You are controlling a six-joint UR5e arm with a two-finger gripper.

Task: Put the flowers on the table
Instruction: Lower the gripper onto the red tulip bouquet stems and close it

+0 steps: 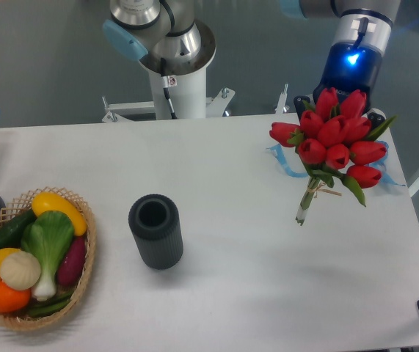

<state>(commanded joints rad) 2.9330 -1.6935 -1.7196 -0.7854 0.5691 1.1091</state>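
1. White worktop (216, 293) spans the view; the tulips (334, 139) hang above its right end.
2. Fingers (341, 99) behind the blooms are closed on the tulips.
3. Likely light, soft and crushable; best held at the tied stems.

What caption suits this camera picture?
Robot pincer holds red tulips above a white table, near a dark vase.

Single fixed camera, high front view, looking down across table (216, 293) toward arm base (172, 81)

Silver arm (161, 33) with light-blue joint caps, white base.
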